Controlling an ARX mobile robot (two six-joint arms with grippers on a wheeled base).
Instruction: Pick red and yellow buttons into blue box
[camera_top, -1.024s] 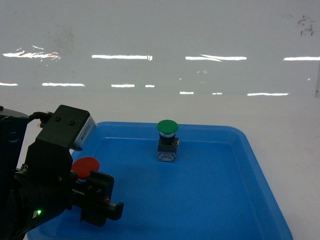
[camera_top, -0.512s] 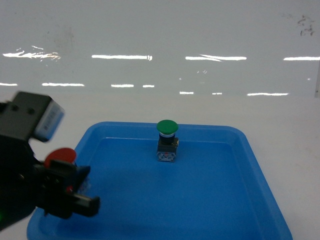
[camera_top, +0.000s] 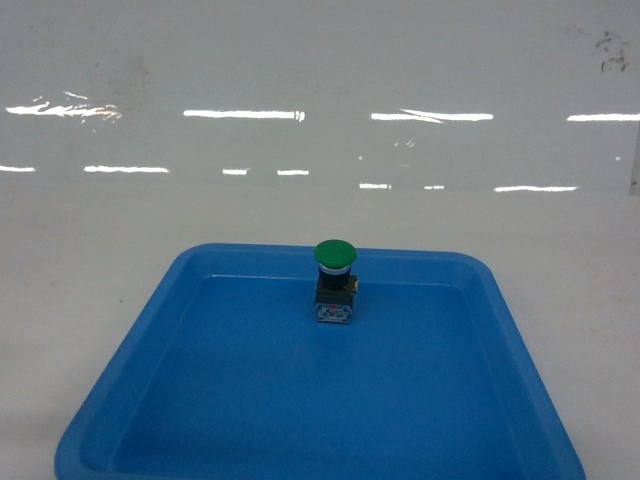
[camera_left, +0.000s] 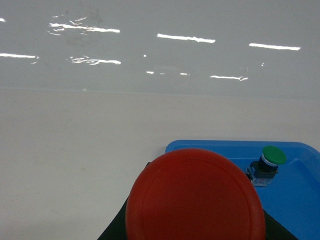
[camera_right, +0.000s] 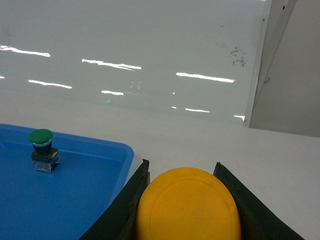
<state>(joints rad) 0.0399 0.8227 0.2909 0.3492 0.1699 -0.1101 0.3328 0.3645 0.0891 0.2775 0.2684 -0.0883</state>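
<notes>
Left tool (camera_left: 192, 235): closed on the red domed plastic push-button (camera_left: 195, 197), whose cap fills the lower part of the left wrist view; dark fingers show only at the cap's lower edges. Right tool (camera_right: 182, 210): closed on the yellow domed plastic push-button (camera_right: 187, 207), a dark finger pressed against each side of the cap. Neither tool appears in the head view.

Handling, as a judgement: both switches look light, rigid and hard-shelled; the glossy round caps may slip, so a hold on the squarer body beneath the cap would likely be surer. The bodies are hidden here.

Surroundings: the shallow blue plastic tray with low rounded rim (camera_top: 500, 300) lies on the white surface (camera_top: 80, 260), holding only the green-capped push-button switch (camera_top: 335, 282), upright near its far wall. The deep blue crate is not in any view, so its direction cannot be told. Open surface lies left and right of the tray; a pale upright panel (camera_right: 290, 65) stands at far right
</notes>
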